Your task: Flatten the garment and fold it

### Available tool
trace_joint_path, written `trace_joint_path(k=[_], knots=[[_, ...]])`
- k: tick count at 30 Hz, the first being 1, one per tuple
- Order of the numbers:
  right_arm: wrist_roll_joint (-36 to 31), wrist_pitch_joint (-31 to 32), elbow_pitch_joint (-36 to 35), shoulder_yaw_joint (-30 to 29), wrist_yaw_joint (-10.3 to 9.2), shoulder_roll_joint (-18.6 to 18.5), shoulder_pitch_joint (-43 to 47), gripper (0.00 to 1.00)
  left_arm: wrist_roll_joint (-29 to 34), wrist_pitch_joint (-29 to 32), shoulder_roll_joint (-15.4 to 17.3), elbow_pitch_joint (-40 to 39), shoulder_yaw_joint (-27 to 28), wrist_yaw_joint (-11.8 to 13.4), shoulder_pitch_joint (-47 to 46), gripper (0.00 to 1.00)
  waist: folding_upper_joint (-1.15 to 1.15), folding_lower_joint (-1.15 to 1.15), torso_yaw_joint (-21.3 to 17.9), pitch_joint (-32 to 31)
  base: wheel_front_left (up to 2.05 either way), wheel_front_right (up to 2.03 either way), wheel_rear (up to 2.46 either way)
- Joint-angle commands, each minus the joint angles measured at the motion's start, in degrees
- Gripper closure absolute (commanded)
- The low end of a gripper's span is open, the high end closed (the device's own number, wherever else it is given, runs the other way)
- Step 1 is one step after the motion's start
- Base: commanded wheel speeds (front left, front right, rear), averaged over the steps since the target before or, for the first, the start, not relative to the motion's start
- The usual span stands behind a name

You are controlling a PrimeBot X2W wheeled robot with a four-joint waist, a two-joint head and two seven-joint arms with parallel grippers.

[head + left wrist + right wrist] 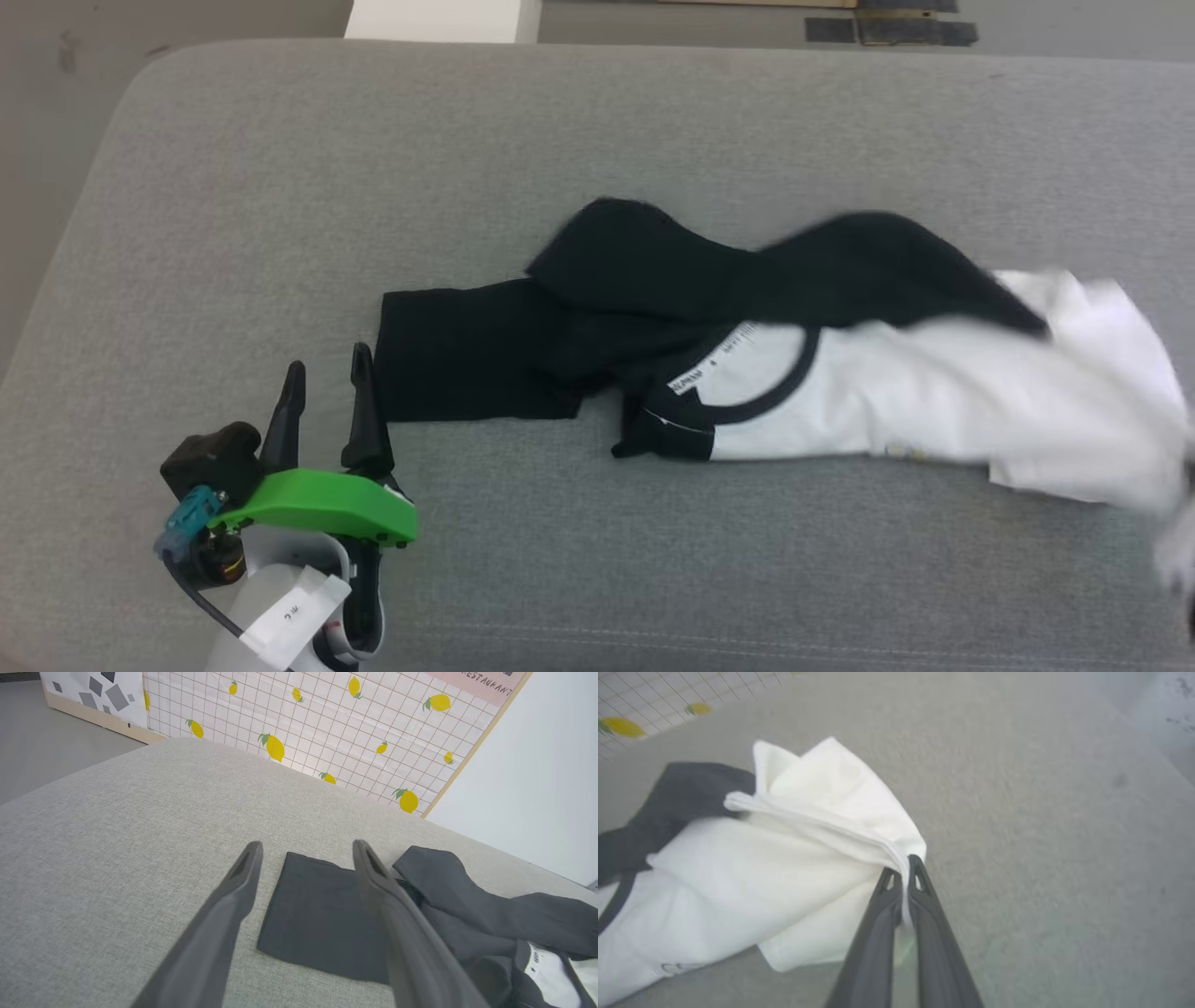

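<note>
Centrally, the T-shirt (887, 392), white-bodied with black sleeves and collar, lies crumpled from mid-frame to the right edge on a grey upholstered cushion (597, 131), a white edge pinched in the closed right gripper (902, 865), while the left gripper (329, 358), lower left, gapes empty beside one flat black sleeve (467, 350), with a lemon-print panel (327, 728) behind.

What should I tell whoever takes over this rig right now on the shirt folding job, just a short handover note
Garment: white T-shirt with black sleeves and black collar, bunched up on the grey fabric cushion; one black sleeve lies flat, the other is flopped across the body.
Left gripper: open, holding nothing, at the flat sleeve's edge.
Right gripper: fingers shut on a white edge of the shirt.
Done: one grip on the white edge only.
Left: spread the shirt flat, then fold it.
</note>
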Motion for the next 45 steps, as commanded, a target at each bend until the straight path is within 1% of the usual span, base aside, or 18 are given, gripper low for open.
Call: trace_joint_path(k=[1, 2, 4, 6, 7, 10, 13, 16, 18, 20, 21, 25, 26, 32, 35, 39, 42, 45], knots=[[0.27, 2.79, -0.56, -0.23, -0.09, 0.86, 3.72, 1.0, 0.72, -0.26, -0.26, 0.31, -0.13, -0.4, 0.77, 0.0, 0.0, 0.0, -0.75, -0.41, 0.0, 0.0, 0.0], [1.82, 5.38, -0.25, 0.3, -0.09, 0.99, 6.53, 1.0, 0.62, -0.21, -0.28, 0.55, -0.24, -0.49, 0.77, 0.0, 0.0, 0.0, -0.94, -0.49, 0.0, 0.0, 0.0], [5.81, 8.17, 0.6, 2.11, -0.09, 1.05, 10.1, 1.0, 0.46, -0.16, -0.22, 0.86, -0.27, -0.55, 0.82, 0.0, 0.0, 0.0, -1.39, -0.52, 0.0, 0.0, 0.0], [7.82, 6.58, -0.45, 3.48, -0.09, 1.06, 11.26, 0.99, 0.29, -0.05, -0.2, 1.09, -0.34, -0.57, 0.86, 0.0, 0.0, 0.0, -1.7, -0.58, 0.0, 0.0, 0.0], [8.03, 5.42, -1.3, 4.37, -0.09, 1.07, 11.34, 0.0, 0.25, -0.01, -0.19, 1.21, -0.4, -0.59, 0.91, 0.0, 0.0, 0.0, -1.81, -0.7, 0.0, 0.0, 0.0], [8.65, 2.01, -5.58, 7.54, -0.09, 1.08, 9.75, 0.0, 0.16, 0.2, -0.25, 1.58, -0.81, -0.69, 1.0, 0.0, 0.0, 0.0, -1.66, -1.12, 0.0, 0.0, 0.0], [7.31, 0.96, -10.43, 11.47, -0.09, 1.08, 6.61, 0.0, 0.07, 0.24, -0.39, 1.79, -1.23, -0.79, 1.03, 0.0, 0.0, 0.0, -1.08, -1.27, 0.0, 0.0, 0.0], [4.47, 3.48, -12.13, 18.68, -0.09, 1.07, 1.74, 0.0, 0.01, 0.29, -0.54, 1.74, -1.69, -0.9, 1.08, 0.0, 0.0, 0.0, -0.26, -0.79, 0.0, 0.0, 0.0], [3.2, 5.81, -10.73, 23.66, -0.09, 0.94, -2.25, 0.0, -0.02, 0.34, -0.66, 1.73, -2.01, -1.0, 0.9, 0.0, 0.0, 0.0, 0.43, -0.21, 0.0, 0.0, 0.0], [1.71, 7.74, -7.62, 27.56, -0.09, 0.58, -6.89, 0.0, -0.02, 0.42, -0.8, 1.68, -2.4, -1.1, 0.51, 0.0, 0.0, 0.0, 1.38, 0.69, 0.0, 0.0, 0.0], [1.18, 8.51, -5.7, 28.51, -0.09, 0.62, -9.13, 0.0, 0.0, 0.43, -0.85, 1.65, -2.56, -1.14, 0.28, 0.0, 0.0, 0.0, 1.81, 1.13, 0.0, 0.0, 0.0], [-2.07, 11.05, 3.65, 33.32, -0.09, 0.67, -19.31, 0.0, 0.06, 0.43, -1.18, 1.59, -3.38, -1.53, -1.26, 0.0, 0.0, 0.0, 4.53, 3.74, 0.0, 0.0, 0.0], [-2.91, 11.58, 6.92, 34.52, -0.09, 0.72, -22.53, 0.0, 0.11, 0.41, -1.3, 1.55, -3.7, -1.67, -1.75, 0.0, 0.0, 0.0, 5.48, 4.75, 0.0, 0.0, 0.0], [-8.33, 13.08, 20.47, 38.14, -0.09, 0.45, -34.21, 0.0, 0.54, 0.36, -1.81, 1.41, -5.27, -2.1, -3.3, 0.0, 0.0, 0.0, 8.94, 9.09, 0.0, 0.0, 0.0], [-11.34, 13.99, 25.62, 38.69, -0.09, -0.49, -37.55, 0.0, 0.51, 0.26, -2.15, 1.29, -5.85, -2.29, -4.01, 0.0, 0.0, 0.0, 10.38, 10.92, 0.0, 0.0, 0.0], [-13.77, 14.41, 31.38, 39.11, -0.09, -1.23, -40.02, 0.0, 0.52, 0.09, -2.64, 1.32, -6.64, -2.52, -4.97, 0.0, 0.0, 0.0, 11.73, 12.87, 0.0, 0.0, 0.0], [-13.72, 14.78, 34.44, 39.74, -0.09, -1.11, -40.53, 0.0, 0.44, -0.01, -2.9, 1.56, -6.96, -2.63, -5.41, 0.0, 0.0, 0.0, 12.06, 13.55, 0.0, 0.0, 0.0], [-11.82, 16.4, 37.22, 40.79, -0.09, -0.62, -40.98, 0.0, 0.41, -0.1, -3.1, 1.91, -7.13, -2.72, -5.62, 0.0, 0.0, 0.0, 11.86, 13.77, 0.0, 0.0, 0.0]])
